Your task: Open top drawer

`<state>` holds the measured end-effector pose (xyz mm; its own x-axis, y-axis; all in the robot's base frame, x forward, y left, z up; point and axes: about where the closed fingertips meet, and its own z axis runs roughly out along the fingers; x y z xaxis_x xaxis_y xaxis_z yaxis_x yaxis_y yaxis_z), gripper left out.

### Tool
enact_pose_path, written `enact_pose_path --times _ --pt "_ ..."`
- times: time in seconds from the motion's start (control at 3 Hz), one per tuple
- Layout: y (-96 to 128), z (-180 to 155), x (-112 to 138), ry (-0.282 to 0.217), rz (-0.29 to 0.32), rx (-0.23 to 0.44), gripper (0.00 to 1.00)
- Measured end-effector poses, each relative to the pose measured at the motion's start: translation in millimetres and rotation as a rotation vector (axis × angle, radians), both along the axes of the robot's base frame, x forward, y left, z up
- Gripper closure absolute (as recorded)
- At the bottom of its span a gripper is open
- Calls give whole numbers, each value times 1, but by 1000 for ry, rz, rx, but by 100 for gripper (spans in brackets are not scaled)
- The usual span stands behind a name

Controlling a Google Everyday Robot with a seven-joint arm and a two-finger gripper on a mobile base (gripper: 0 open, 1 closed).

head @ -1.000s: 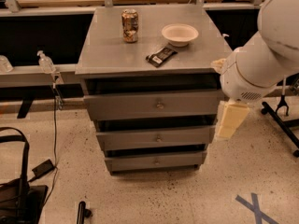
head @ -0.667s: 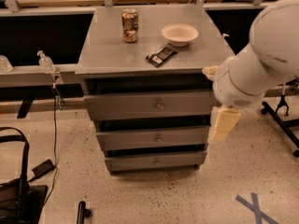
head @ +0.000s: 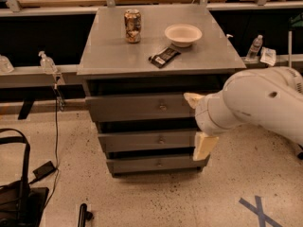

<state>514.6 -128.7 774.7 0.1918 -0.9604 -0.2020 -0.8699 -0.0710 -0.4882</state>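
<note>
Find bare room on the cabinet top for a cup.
Free: the front left corner, left of the snack bar and before the can; also the right strip beside the bowl. Crowded: the middle back. The gripper hangs at the right end of the top drawer.

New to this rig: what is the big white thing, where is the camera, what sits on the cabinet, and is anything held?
The big white shape is the robot's arm, reaching in from the right. Its gripper, at the cream-coloured end, is in front of the right end of the grey metal top drawer with a small round knob. I see nothing held. The single camera looks down at the cabinet's front; where it is mounted is unknown. On the grey metal cabinet top stand a patterned drink can and a round white bowl; a dark snack-bar wrapper lies in front of them.
</note>
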Motion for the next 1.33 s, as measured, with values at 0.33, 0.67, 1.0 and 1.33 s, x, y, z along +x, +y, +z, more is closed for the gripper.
enact_pose_path --times 0.33,0.67,1.0,1.33 --pt "23 -24 50 -128 34 25 0" --pt "34 -29 83 -178 45 21 0" --pt "37 -45 119 -171 45 2 0" --pt "31 -72 138 -124 37 -24 0"
